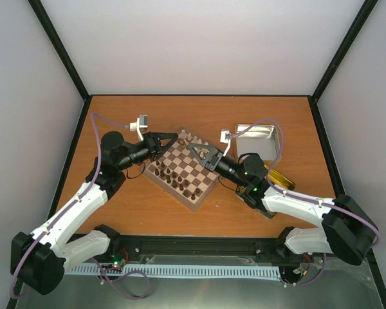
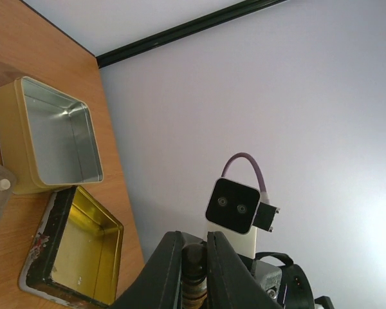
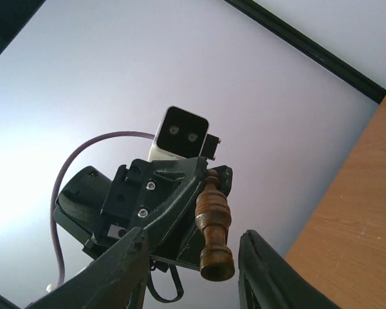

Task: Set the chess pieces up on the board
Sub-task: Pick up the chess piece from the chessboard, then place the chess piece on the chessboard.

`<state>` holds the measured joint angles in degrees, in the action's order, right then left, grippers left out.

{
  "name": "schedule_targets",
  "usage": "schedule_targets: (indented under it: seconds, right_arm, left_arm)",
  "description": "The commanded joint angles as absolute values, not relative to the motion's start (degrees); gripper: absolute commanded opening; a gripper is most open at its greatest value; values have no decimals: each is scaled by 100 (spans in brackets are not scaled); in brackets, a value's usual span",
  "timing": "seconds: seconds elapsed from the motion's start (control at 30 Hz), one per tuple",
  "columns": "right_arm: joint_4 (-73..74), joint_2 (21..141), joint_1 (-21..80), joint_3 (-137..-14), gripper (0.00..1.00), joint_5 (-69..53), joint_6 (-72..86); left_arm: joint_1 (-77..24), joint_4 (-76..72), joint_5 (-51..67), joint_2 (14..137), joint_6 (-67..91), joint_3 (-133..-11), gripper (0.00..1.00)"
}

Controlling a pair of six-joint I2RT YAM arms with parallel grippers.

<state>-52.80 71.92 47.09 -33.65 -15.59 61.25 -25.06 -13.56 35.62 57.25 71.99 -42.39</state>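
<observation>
The board (image 1: 194, 168) lies mid-table, turned diagonally. Several dark chess pieces (image 1: 172, 178) stand along its near-left side, and a few light ones stand at its far corner (image 1: 190, 136). My left gripper (image 1: 175, 138) hovers over the board's far-left edge, shut on a dark chess piece (image 2: 194, 267) that sticks out toward my right gripper. In the right wrist view that piece (image 3: 213, 222) hangs base-first between my right fingers (image 3: 119, 270). My right gripper (image 3: 193, 267) is open around the base without touching it, over the board's far corner (image 1: 193, 148).
An open silver tin (image 1: 257, 137) sits right of the board, also seen in the left wrist view (image 2: 51, 132). A gold-lined tin (image 2: 77, 251) lies next to it, partly hidden under my right arm (image 1: 284, 178). White walls with black frames surround the table.
</observation>
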Motion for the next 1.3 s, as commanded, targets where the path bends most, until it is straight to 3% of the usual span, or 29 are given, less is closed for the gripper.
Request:
schedule_targets:
  seconds: [0.0,0.33,0.73,0.9,1.03,1.27]
  right_arm:
    - [-5720,7202,4676,-3337,39,-1541,6387]
    - [-5511,7472,4682,-3616,40,-1780,6454]
    - [-4915,7163,4671,-3607,8,-1371,6313]
    - [-3081,6784,4642,-3774,6,-1328,5815]
    - [-170,6725,4641,-4537,6,-988,4679]
    - [3390,8003,4681,-6478,6,-590,3093]
  left_arm:
    - [-2496,-1648,3477,5573,7375,-4247,1]
    - [-2496,-1761,3522,5613,7428,-4145,1]
    - [-2496,-1535,3283,5510,7089,-4021,1]
    - [-2520,-382,2203,5159,5811,-4084,1]
    - [-2535,367,1465,4938,4842,-3999,1]
    - [-2531,1815,-550,4369,3748,-4354,1]
